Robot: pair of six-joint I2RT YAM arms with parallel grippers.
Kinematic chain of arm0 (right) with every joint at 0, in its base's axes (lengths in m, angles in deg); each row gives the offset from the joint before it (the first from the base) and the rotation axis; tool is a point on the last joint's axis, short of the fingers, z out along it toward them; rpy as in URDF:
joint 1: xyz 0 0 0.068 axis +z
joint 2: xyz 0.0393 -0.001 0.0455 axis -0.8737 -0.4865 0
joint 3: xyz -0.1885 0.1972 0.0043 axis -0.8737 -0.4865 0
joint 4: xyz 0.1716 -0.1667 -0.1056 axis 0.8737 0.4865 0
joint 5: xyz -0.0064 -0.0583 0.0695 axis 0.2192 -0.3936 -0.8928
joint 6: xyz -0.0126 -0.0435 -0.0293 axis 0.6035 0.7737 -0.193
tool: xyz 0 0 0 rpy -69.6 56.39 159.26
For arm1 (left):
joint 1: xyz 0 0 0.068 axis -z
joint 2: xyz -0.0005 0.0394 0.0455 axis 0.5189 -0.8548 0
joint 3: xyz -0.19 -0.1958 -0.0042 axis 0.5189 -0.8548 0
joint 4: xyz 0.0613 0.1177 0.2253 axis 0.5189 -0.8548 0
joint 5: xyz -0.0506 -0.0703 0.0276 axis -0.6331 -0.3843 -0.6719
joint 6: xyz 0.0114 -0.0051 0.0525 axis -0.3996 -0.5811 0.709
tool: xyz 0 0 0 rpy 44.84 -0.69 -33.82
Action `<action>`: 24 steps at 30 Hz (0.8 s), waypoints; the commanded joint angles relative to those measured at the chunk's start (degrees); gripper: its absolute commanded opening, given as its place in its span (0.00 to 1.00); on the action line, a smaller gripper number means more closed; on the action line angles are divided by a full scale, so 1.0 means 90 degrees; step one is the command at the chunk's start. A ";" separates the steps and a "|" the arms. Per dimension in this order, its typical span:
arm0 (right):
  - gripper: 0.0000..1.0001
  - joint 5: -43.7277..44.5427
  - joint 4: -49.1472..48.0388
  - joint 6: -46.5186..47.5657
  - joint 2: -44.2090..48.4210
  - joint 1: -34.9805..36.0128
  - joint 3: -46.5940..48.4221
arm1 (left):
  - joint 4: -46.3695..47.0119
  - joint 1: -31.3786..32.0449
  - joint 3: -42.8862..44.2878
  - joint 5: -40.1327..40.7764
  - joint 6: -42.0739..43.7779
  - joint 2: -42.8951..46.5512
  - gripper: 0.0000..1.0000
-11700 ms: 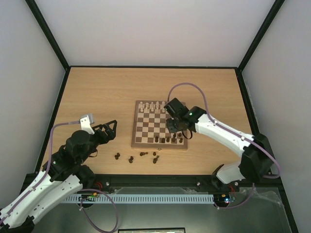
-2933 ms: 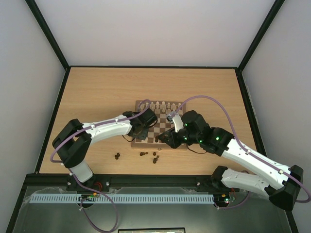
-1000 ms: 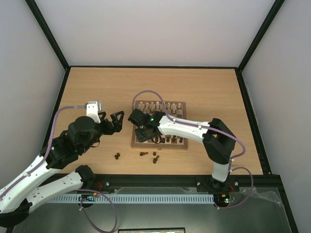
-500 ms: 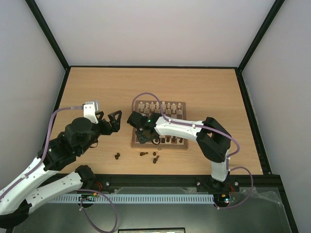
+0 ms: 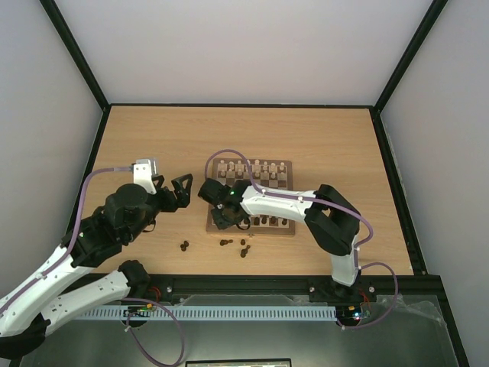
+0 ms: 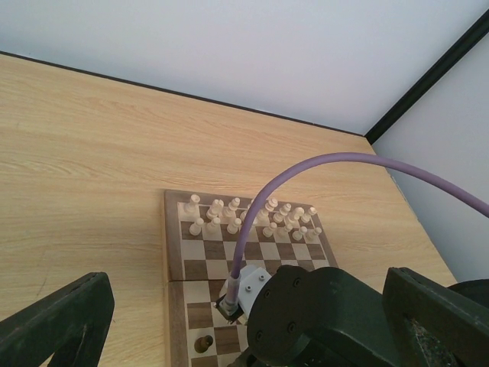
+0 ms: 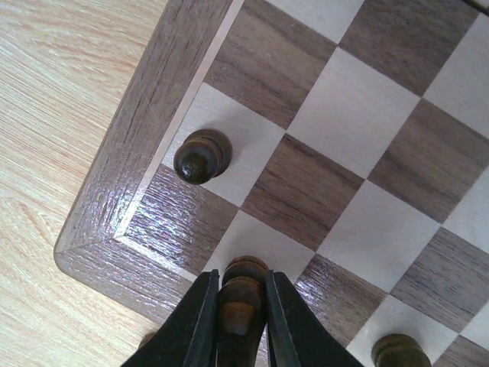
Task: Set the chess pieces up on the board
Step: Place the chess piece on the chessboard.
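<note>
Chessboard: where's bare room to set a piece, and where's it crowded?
Free: middle rows of the board, between far cream pieces and near dark pieces. Crowded: those ends, plus the near-left corner where the right gripper clamps a dark piece.

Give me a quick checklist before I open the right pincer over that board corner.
1. Right pincer shut on the dark piece: ok.
2. Piece over the light square beside the board corner: ok.
3. Piece base seated on the square: cannot tell, the fingers hide it.
4. Neighbouring pawn upright, apart from the fingers: ok.
5. Left pincer open, off the board: ok.
6. All dark pieces placed: not ok, loose pieces lie on the table.
</note>
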 commanded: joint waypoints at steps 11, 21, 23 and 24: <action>0.25 0.0041 0.0109 0.0073 -0.0083 0.0045 -0.0128 | 0.0068 -0.0028 -0.0063 0.0108 0.0084 -0.0113 0.99; 0.32 0.0510 0.0415 0.0066 0.0702 0.0303 -0.0095 | -0.0011 -0.0032 -0.0065 0.0165 0.0033 0.0074 0.99; 0.33 0.0626 0.0534 0.0048 0.0853 0.0483 0.0009 | -0.0061 -0.0029 -0.0040 0.0176 0.0000 0.0120 0.99; 0.33 0.0674 0.0592 0.0030 0.0926 0.0592 0.0080 | -0.0080 -0.0030 -0.0022 0.0175 -0.0016 0.0159 0.99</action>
